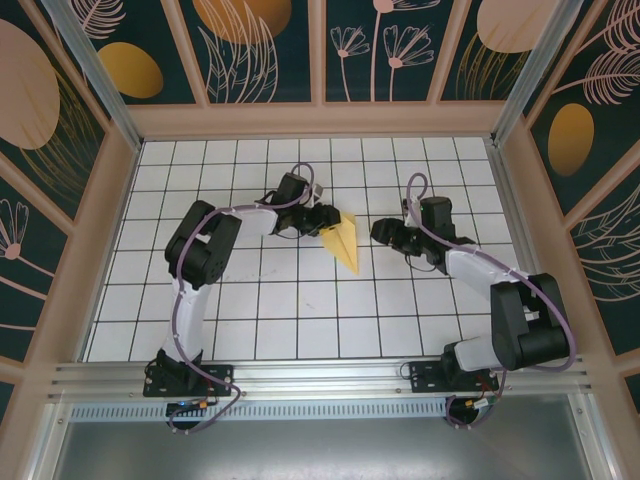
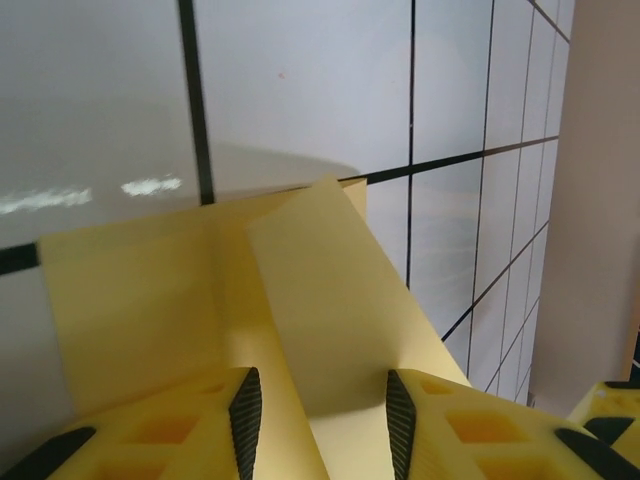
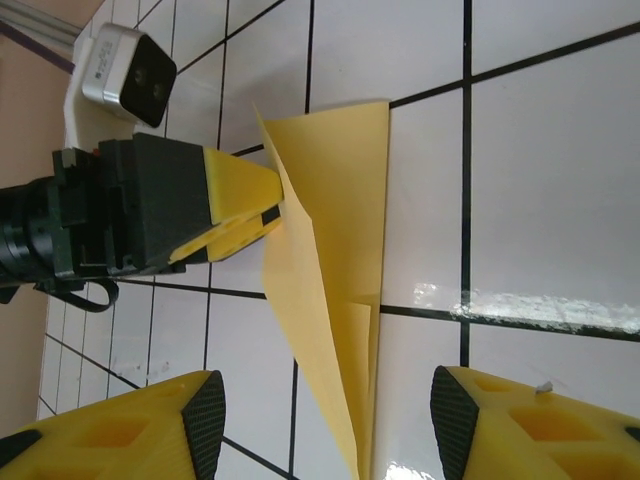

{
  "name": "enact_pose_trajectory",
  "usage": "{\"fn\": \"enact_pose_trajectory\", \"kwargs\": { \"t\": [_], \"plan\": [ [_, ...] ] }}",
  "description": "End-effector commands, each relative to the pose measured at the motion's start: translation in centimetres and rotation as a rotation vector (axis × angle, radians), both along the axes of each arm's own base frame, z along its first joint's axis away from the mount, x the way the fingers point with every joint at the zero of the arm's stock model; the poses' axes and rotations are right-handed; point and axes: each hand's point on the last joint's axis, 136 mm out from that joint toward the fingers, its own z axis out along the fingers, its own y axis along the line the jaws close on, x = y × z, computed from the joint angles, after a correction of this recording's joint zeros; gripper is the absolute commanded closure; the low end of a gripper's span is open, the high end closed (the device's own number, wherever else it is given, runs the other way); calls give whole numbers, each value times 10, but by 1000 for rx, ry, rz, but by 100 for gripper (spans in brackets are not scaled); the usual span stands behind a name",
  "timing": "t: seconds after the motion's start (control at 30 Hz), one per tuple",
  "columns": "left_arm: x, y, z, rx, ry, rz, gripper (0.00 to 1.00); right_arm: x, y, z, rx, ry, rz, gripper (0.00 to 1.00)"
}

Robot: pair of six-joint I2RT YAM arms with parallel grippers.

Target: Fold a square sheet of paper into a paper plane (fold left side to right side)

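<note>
1. One piece of yellow paper (image 1: 343, 240), folded into a long pointed shape, lies on the white gridded table (image 1: 300, 310). It sits near the middle, a little toward the far side, between the two end effectors. Its wide end points away from the arm bases and its tip points toward them.
2. Two robot arms reach inward toward the paper, the left arm (image 1: 195, 250) from one side and the right arm (image 1: 520, 320) from the other.
3. The left end effector (image 2: 322, 415) is at the wide end of the paper, on its left edge. Its yellow fingers (image 2: 245, 415) stand partly apart. A raised flap of the paper fills the gap between them. They only straddle the flap and do not clamp it yet.
4. The right end effector (image 3: 330, 425) hovers just right of the paper. Its fingers (image 3: 210, 420) are spread wide and grip nothing. In the right wrist view the narrow end of the paper lies on the table beneath the gap, clear of both fingers.
5. One small grey camera (image 3: 125, 65) sits on the left wrist behind the fingers.
</note>
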Motion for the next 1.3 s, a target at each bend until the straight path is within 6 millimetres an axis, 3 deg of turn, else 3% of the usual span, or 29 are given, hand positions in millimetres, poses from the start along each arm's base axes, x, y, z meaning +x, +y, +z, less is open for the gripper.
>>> {"fn": "enact_pose_trajectory", "kwargs": {
  "t": [0.0, 0.17, 0.33, 0.5, 0.7, 0.87, 1.03, 1.1, 1.27],
  "plan": [
    [3, -15, 0, -40, -7, -26, 62, -4, 1, 4, 27, -15, 8, 40],
    [7, -19, 3, -62, -18, -27, 74, -8, -1, 10, 84, -32, 8, 39],
    [11, -21, 23, -77, -74, -35, 87, -11, -6, 26, 195, -63, 12, 33],
    [18, -19, 62, -64, -173, -38, 93, -12, -18, 53, 346, -126, 33, 16],
    [21, -14, 139, -92, -328, -38, 96, -14, -28, 81, 423, -185, 68, 2],
    [15, -16, 205, -172, -417, -48, 96, -24, -15, 118, 499, -271, 195, 1],
    [1, -21, 263, -309, -467, -86, 95, -27, 13, 139, 503, -306, 313, 1],
    [-4, -21, 277, -344, -475, -98, 95, -26, 24, 143, 506, -308, 346, 1],
    [-16, -22, 290, -399, -468, -134, 95, -18, 49, 150, 520, -312, 396, 2]
  ]
}}
